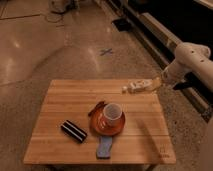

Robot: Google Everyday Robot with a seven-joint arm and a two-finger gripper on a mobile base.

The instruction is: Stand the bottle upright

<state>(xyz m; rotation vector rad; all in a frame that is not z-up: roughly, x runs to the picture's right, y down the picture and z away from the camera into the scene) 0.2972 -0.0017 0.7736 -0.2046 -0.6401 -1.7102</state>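
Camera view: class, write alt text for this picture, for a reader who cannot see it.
A small bottle lies on its side near the far right edge of a wooden table, with the robot's gripper at its base end. Mid-table, a cup stands on an orange plate.

Robotics lab, polished concrete floor (30,45), blue tape cross (106,51) at 12 o'clock, loose cables (60,7) at 11, low wooden worktop (140,131), white robot arm (192,56) at 2 o'clock, gripper (156,84) at the worktop's far edge
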